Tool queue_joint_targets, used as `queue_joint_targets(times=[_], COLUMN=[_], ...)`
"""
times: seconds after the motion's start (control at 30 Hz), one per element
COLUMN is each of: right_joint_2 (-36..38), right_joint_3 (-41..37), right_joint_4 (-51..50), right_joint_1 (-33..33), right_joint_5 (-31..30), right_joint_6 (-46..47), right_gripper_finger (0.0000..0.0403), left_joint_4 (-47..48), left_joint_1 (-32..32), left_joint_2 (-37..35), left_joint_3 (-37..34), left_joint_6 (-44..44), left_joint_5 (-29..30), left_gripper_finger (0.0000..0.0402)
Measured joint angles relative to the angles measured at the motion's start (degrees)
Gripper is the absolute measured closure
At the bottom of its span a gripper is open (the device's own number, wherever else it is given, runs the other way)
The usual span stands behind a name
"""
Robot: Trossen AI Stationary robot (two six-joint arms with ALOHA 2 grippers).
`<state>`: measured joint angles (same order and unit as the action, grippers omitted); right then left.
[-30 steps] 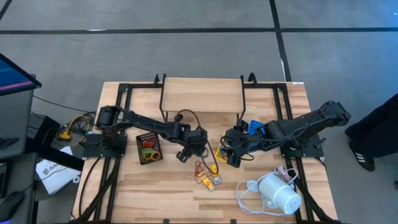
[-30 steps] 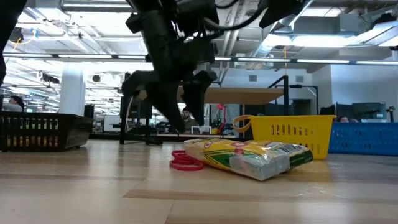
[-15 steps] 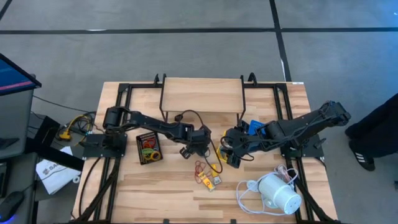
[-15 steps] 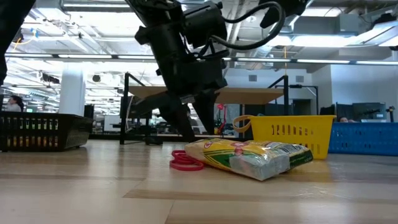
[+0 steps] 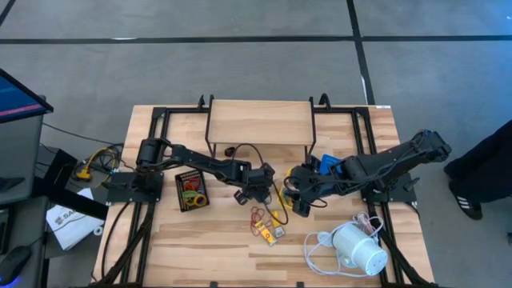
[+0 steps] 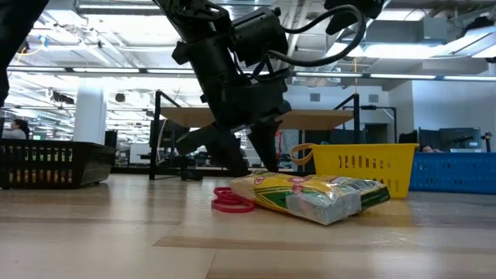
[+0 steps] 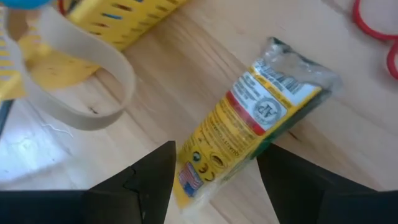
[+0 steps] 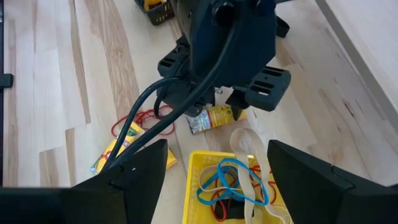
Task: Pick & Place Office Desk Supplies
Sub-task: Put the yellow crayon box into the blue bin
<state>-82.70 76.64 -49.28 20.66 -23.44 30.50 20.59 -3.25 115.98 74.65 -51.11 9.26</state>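
A yellow-and-green packet (image 7: 249, 118) lies flat on the wood, close beside the yellow tray (image 7: 118, 18). My left gripper (image 7: 214, 155) hangs just above it, open, one finger on either side of the packet's near end; the low view shows this gripper (image 6: 254, 164) over the packet (image 6: 310, 198). Red rubber-band loops (image 6: 232, 201) lie next to it. My right gripper (image 8: 217, 186) is open and hovers over the yellow tray (image 8: 199, 165), which holds blue and red bands and a wide tan band (image 8: 245, 146) draped over its rim. More small yellow pieces (image 5: 270, 232) lie nearer the near edge.
The black mesh tray (image 5: 190, 190) sits to the left and the blue tray (image 5: 328, 164) behind the right arm. A white cylindrical device with its cord (image 5: 356, 250) lies at the near right. A raised wooden shelf (image 5: 260, 122) stands at the far edge.
My left gripper has moved toward the table's right and slightly down, from beside the red loops to above the packet next to the yellow tray. Its fingers have stayed open. The packet and bands have not moved.
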Motion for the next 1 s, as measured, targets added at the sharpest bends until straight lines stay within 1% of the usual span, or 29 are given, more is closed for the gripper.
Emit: queue_joint_targets(times=[0.13,0.2,0.47,0.6,0.77,1.0], right_joint_2=[0.0,0.0,0.0,0.0,0.0,0.0], right_joint_3=[0.0,0.0,0.0,0.0,0.0,0.0], right_joint_4=[0.0,0.0,-0.02,-0.02,-0.02,-0.44], right_joint_1=[0.34,0.34,0.34,0.34,0.34,0.34], right_joint_5=[0.0,-0.02,-0.15,-0.17,-0.17,-0.61], right_joint_6=[0.0,0.0,0.0,0.02,0.02,0.04], right_gripper_finger=[0.0129,0.0129,0.0129,0.0129,0.0129,0.0129], left_joint_4=[-0.51,-0.6,-1.96,-2.82,-3.06,-3.09], left_joint_1=[-0.07,-0.07,-0.07,-0.07,-0.04,-0.07], left_joint_2=[0.0,0.0,0.0,0.0,-0.01,-0.02], left_joint_3=[0.0,0.0,0.0,0.0,-0.02,-0.02], left_joint_6=[-0.09,-0.09,-0.09,-0.09,-0.09,-0.09], left_joint_5=[0.02,0.02,-0.7,-0.83,-1.79,-1.71], left_gripper_finger=[0.0185,0.0192,0.0264,0.0289,0.0303,0.0311])
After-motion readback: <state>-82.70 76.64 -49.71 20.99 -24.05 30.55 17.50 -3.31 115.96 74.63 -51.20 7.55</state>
